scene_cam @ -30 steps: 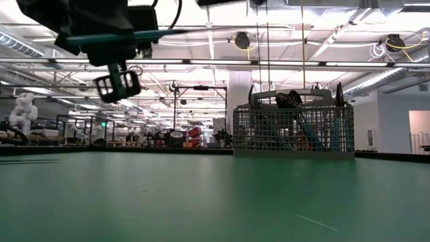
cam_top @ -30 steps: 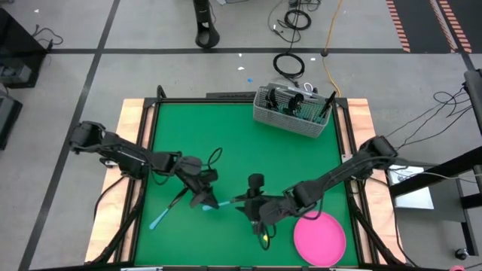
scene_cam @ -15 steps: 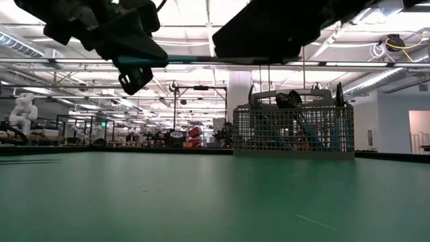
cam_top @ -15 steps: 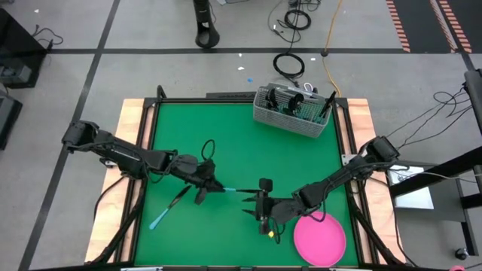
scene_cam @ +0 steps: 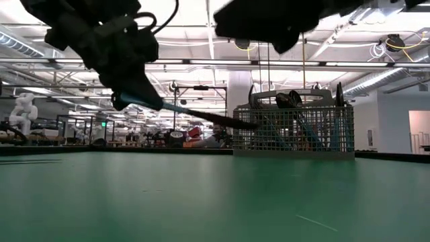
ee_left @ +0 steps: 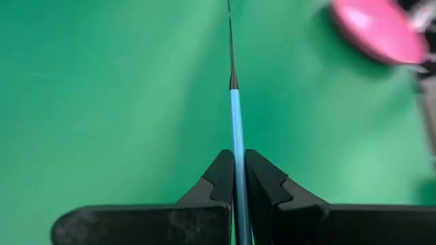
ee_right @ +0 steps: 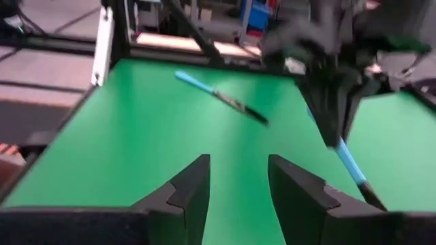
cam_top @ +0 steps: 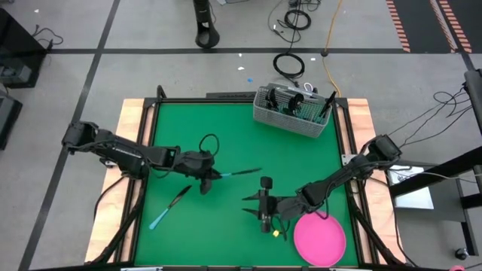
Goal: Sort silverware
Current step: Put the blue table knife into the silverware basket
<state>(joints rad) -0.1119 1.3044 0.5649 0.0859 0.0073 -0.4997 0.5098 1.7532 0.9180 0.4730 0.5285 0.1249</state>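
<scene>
Presently: left gripper (ee_left: 235, 178), fingers clamped on the light blue handle of a dark-headed knife (cam_top: 239, 172) held above mid-table. Right gripper (ee_right: 238, 182), fingers apart and empty, near the pink round plate (cam_top: 320, 239). Second blue-handled utensil (cam_top: 167, 208) lies near-left; grey wire-mesh caddy (cam_top: 292, 111) far-right.

1. Grey floor (cam_top: 60, 83) crossed by dark tape lines, surrounding the table.
2. Green tabletop (cam_top: 226, 128) framed by pale wooden side boards (cam_top: 134, 113).
3. Loose cables (cam_top: 290, 66) coiled on the floor beyond the tabletop's far edge.
4. Open hall with ceiling light strips (scene_cam: 201, 47) and a white column (scene_cam: 236, 101).
5. Distant shelving and equipment (scene_cam: 80, 128) along the back.
</scene>
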